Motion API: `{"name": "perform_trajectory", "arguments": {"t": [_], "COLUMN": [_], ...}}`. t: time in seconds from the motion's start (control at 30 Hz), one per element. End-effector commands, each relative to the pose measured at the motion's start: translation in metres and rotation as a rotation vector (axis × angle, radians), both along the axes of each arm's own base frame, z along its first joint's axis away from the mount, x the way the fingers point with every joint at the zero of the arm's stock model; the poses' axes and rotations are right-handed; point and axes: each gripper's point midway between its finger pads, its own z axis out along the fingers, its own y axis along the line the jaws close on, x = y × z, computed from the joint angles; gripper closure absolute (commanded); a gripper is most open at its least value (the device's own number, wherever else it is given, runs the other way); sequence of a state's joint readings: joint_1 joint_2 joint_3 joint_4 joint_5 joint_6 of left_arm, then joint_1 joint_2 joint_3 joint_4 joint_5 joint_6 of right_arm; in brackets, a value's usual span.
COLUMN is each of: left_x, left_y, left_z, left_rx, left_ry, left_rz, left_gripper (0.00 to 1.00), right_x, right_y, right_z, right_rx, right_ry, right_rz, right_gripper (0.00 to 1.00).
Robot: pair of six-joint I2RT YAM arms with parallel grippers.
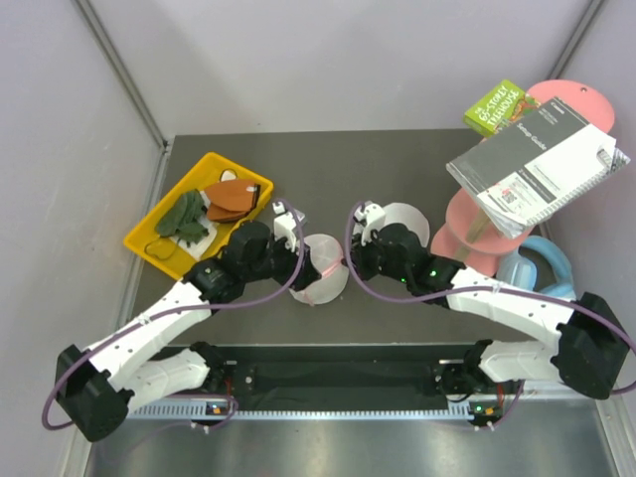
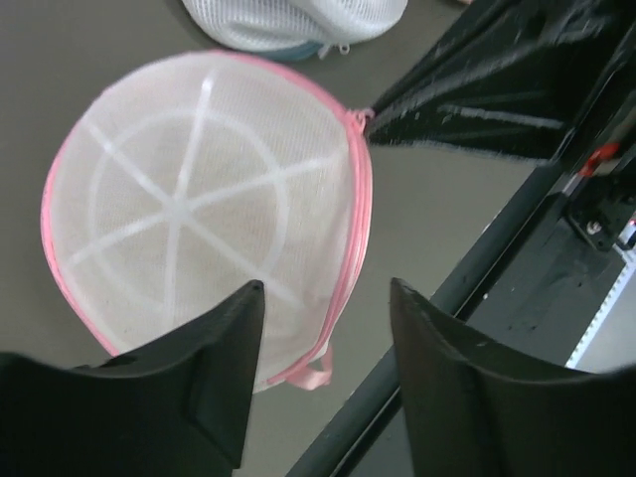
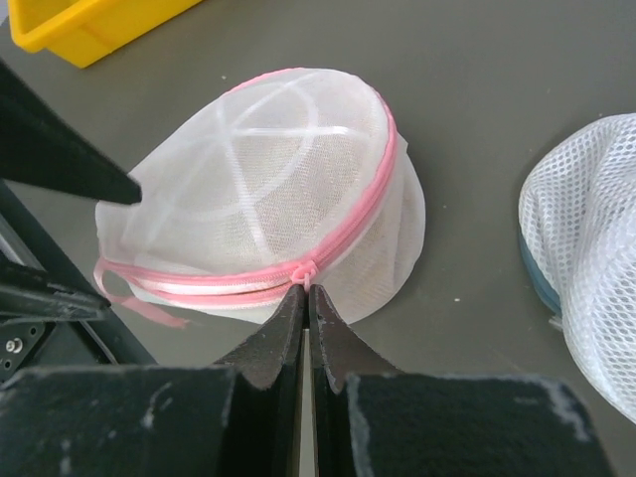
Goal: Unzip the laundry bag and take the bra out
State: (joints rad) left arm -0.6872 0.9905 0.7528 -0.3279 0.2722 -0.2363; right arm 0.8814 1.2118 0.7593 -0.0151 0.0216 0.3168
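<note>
the right gripper [image 3: 306,291] has its fingers pressed together, tips meeting right at the zipper pull [image 3: 304,270], seemingly pinching its tab. that grip makes sense: the pull is the one part that opens the pouch, and a thin closed pinch is the only way to hold something so small. the pull sits on the pink zip line of the laundry bag [image 3: 263,189], which hangs tilted above the desk [image 3: 477,79] between the two arms, its dome side turned up and away from this gripper.

the left gripper [image 2: 323,298] is spread wide, its fingers straddling the bag's near rim and a loose pink tab without clamping anything. it looks placed to brace the pouch, since an unheld mesh bag would likely just slide after the pull.

the bra cannot be made out; no orange shows through the mesh.

just beside the bag lies a plain white mesh dome [image 3: 586,248], and farther off a yellow tray [image 3: 89,30].
</note>
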Motion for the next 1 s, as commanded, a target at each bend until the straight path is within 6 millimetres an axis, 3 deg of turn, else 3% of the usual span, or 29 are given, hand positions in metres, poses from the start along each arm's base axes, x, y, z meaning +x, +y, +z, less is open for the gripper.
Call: {"name": "perform_trajectory", "arguments": {"t": [0.0, 0.1, 0.4, 0.57, 0.8, 0.97], "left_x": [0.008, 0.008, 0.008, 0.005, 0.002, -0.001], "left_y": [-0.013, -0.021, -0.025, -0.023, -0.02, -0.018], "left_z": [0.044, 0.053, 0.035, 0.024, 0.014, 0.009], "left_rx": [-0.099, -0.15, -0.131, -0.108, -0.095, -0.088], "left_ry": [-0.078, -0.085, -0.045, -0.017, 0.002, 0.013], "left_rz": [-0.014, -0.036, -0.049, -0.048, -0.046, -0.049], "left_gripper": [0.36, 0.35, 0.37, 0.41, 0.54, 0.55], "right_x": [-0.005, -0.013, -0.029, -0.029, -0.026, -0.024], "right_y": [0.017, 0.026, 0.047, 0.05, 0.049, 0.048], "right_z": [0.025, 0.029, 0.042, 0.046, 0.05, 0.048], "right_rx": [0.061, 0.07, 0.092, 0.103, 0.107, 0.108], "right_ry": [-0.039, -0.037, -0.035, -0.036, -0.044, -0.038], "right_rz": [0.045, 0.071, 0.12, 0.123, 0.11, 0.091], "right_gripper": [1.0, 1.0, 1.0, 1.0, 1.0, 1.0]}}
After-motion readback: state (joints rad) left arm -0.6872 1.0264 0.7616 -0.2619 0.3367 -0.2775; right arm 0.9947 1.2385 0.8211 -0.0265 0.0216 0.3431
